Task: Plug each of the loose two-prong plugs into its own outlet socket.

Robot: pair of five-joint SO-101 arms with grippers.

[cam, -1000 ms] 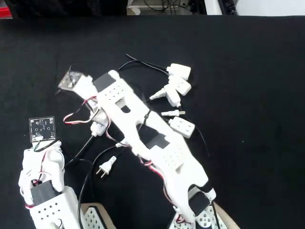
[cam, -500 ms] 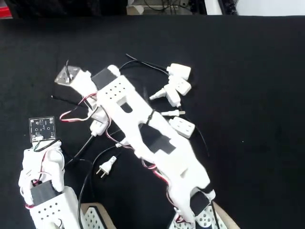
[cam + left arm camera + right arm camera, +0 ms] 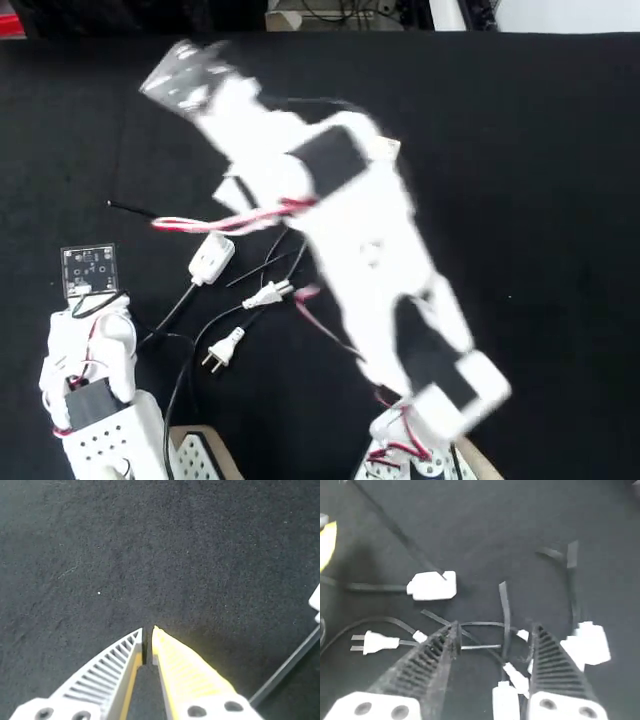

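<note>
Right fingers (image 3: 427, 665) stand apart above the loose plugs (image 3: 375, 642), while your left fingers (image 3: 177, 662) press together near the bench's (image 3: 560, 200) left edge.

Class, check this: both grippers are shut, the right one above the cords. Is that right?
Not quite. The right gripper is open above the cords, as the right wrist view shows; the left gripper is shut.

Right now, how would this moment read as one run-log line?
left pincer: shut, over table | right pincer: open, empty, above cords | two-prong plug: loose on table, apart from outlet socket
</note>
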